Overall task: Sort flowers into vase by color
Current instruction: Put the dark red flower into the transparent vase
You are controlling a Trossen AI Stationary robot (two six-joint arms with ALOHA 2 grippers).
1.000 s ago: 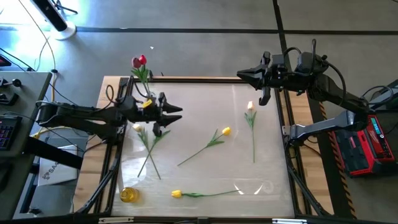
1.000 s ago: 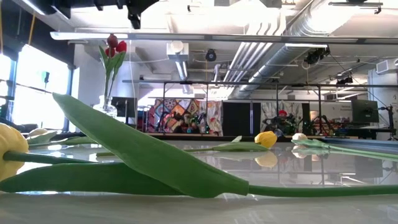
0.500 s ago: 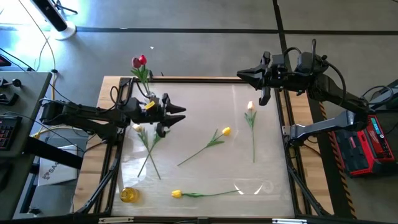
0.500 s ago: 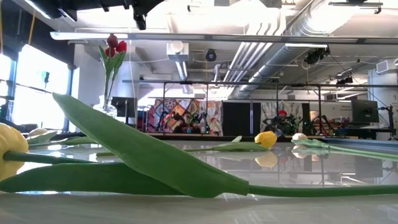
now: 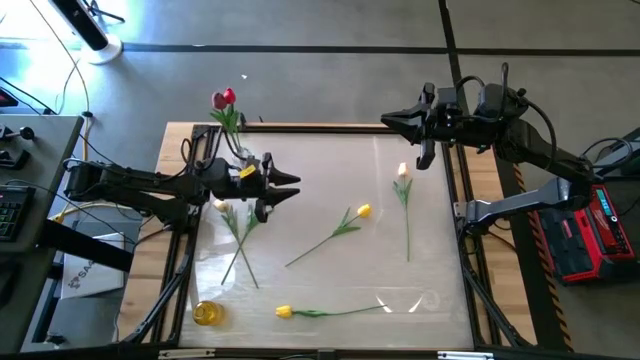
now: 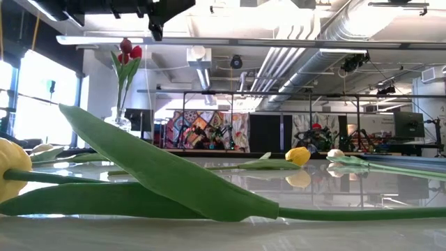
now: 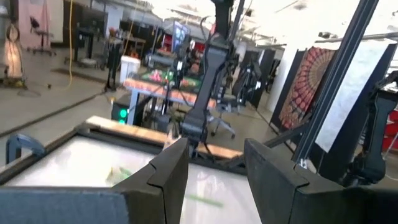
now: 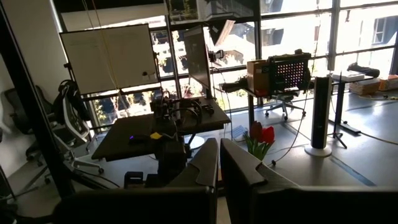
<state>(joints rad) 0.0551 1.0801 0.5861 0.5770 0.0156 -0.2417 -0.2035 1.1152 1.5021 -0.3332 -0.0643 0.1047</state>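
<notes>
Two red tulips [image 5: 224, 98] stand in a clear vase [image 6: 120, 118] at the table's far left; their heads also show in the low view [image 6: 129, 49] and the right wrist view [image 8: 261, 134]. Lying flat on the table are two yellow tulips [image 5: 363, 210] [image 5: 283, 312], two cream-white ones [image 5: 402, 171] [image 5: 220, 205] and a fifth, its head mostly hidden under my left gripper. My left gripper [image 5: 292, 186] [image 7: 214, 168] hovers open above the table's left part, just right of the left cream tulip. My right gripper [image 5: 385, 122] [image 8: 219, 163] waits shut over the far right edge.
A small yellow glass [image 5: 207, 313] stands at the near left corner. The near yellow tulip's broad leaf [image 6: 174, 174] fills the front of the low view. A wooden frame [image 5: 300, 127] borders the glossy white table.
My left gripper has drifted a little toward the table's right, staying open and level. The flowers and my right arm have kept still.
</notes>
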